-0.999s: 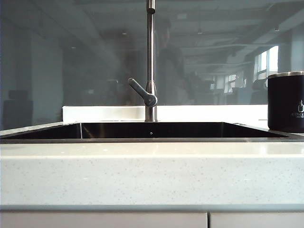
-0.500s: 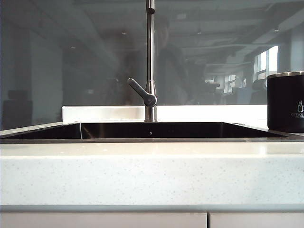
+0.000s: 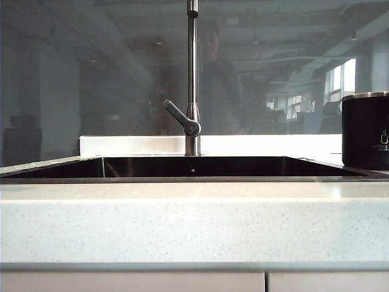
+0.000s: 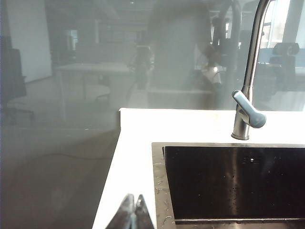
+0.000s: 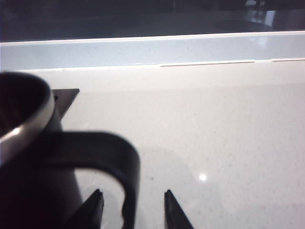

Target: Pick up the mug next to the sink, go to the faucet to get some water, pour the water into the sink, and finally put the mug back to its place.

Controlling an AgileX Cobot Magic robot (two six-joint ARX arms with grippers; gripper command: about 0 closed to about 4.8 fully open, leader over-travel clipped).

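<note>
The black mug (image 3: 366, 130) with a silver rim stands on the white counter at the right end of the sink (image 3: 194, 179). No gripper shows in the exterior view. In the right wrist view the mug (image 5: 33, 162) fills one side, and its handle (image 5: 125, 164) reaches in between the spread fingers of my right gripper (image 5: 133, 206), which is open. The faucet (image 3: 192, 79) rises behind the middle of the sink. My left gripper (image 4: 134, 213) is shut and empty, hovering over the counter beside the sink's other end (image 4: 159, 191), with the faucet (image 4: 248, 112) farther off.
A glass wall (image 3: 91, 79) stands right behind the low white backsplash (image 3: 134, 145). The counter's front edge (image 3: 194, 264) runs across the exterior view. Bare white counter (image 5: 219, 133) stretches past the mug in the right wrist view.
</note>
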